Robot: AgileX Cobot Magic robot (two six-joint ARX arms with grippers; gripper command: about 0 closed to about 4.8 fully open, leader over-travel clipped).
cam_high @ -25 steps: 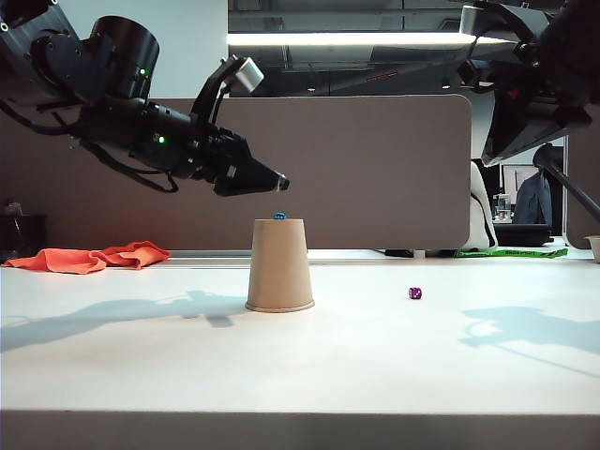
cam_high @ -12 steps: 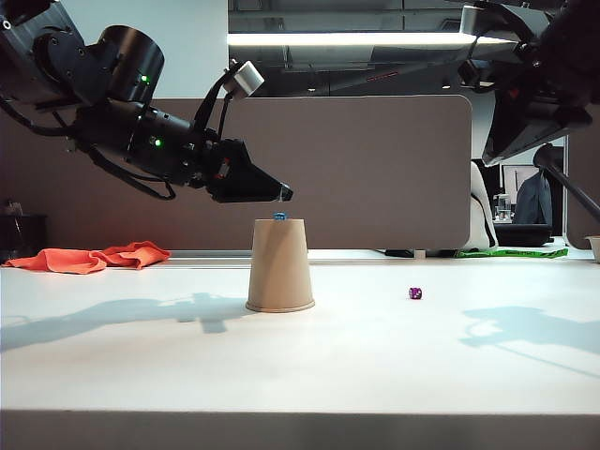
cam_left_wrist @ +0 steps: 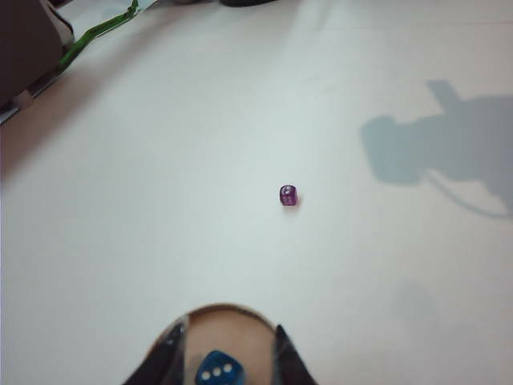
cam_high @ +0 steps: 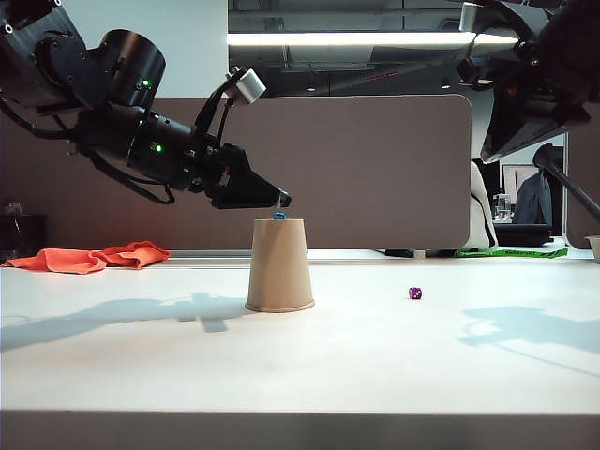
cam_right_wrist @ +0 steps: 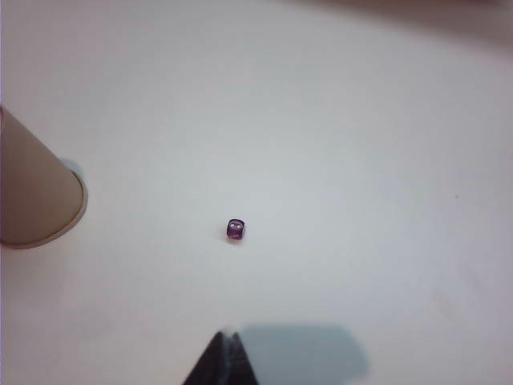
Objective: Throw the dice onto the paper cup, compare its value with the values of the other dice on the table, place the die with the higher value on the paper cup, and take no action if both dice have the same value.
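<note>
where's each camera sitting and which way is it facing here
Exterior: at the table's front edge, facing the paper cup; both arms show.
Left wrist: over the cup, left gripper fingertips straddling the blue die.
Right wrist: high, looking down; right gripper tips together.
All share the purple die.

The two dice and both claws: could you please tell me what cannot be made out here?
- Tiny dark purple die: pip count too small, every view.
- Bright blue die on the tan paper cup: cut off by the left wrist view's edge.
- Right claw: tips only; arm cropped in exterior view.
- Left claw: open astride the die.
</note>
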